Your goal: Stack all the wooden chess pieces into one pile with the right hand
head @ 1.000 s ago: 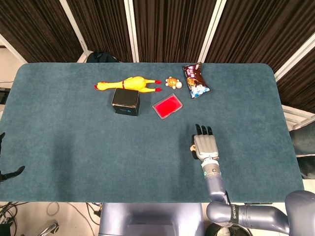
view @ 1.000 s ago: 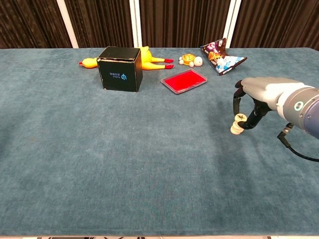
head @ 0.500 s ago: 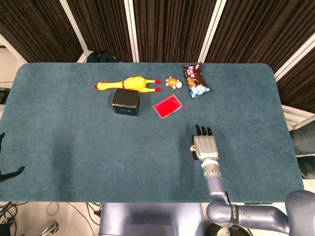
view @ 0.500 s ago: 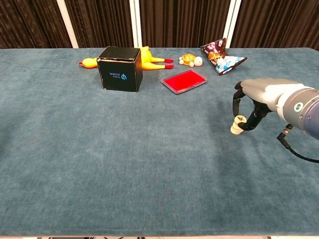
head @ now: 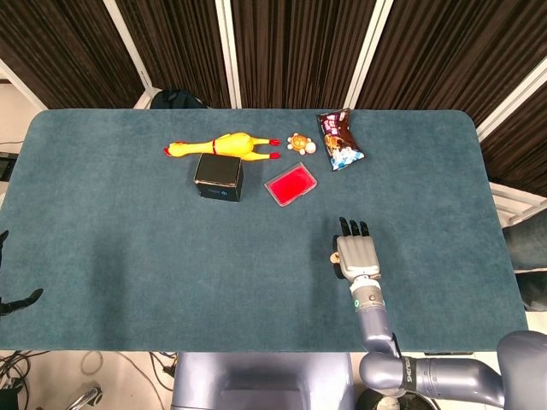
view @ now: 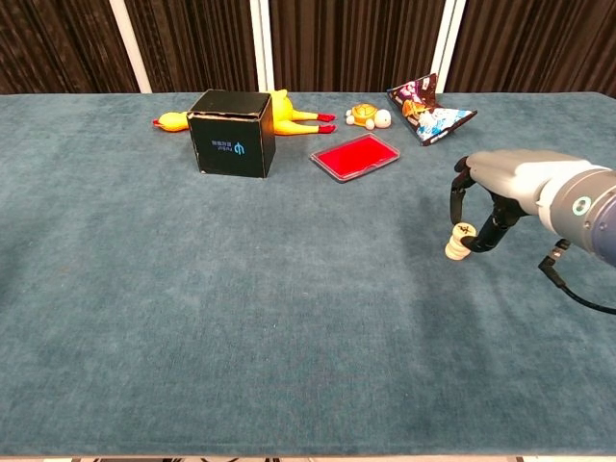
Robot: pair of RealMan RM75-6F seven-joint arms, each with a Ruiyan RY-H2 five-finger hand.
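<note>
Since the earlier frames the right hand (view: pixel 500 188) has barely shifted; it still pinches the top disc of the pale round wooden chess pieces (view: pixel 458 242), apparently three stacked, though the count is unclear. The stack stands on the teal table (view: pixel 241 318), right of centre, with open cloth around.

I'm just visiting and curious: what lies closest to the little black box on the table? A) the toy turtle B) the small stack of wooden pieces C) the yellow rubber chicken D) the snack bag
C: the yellow rubber chicken lies right behind the black box, nearly touching it.
</note>
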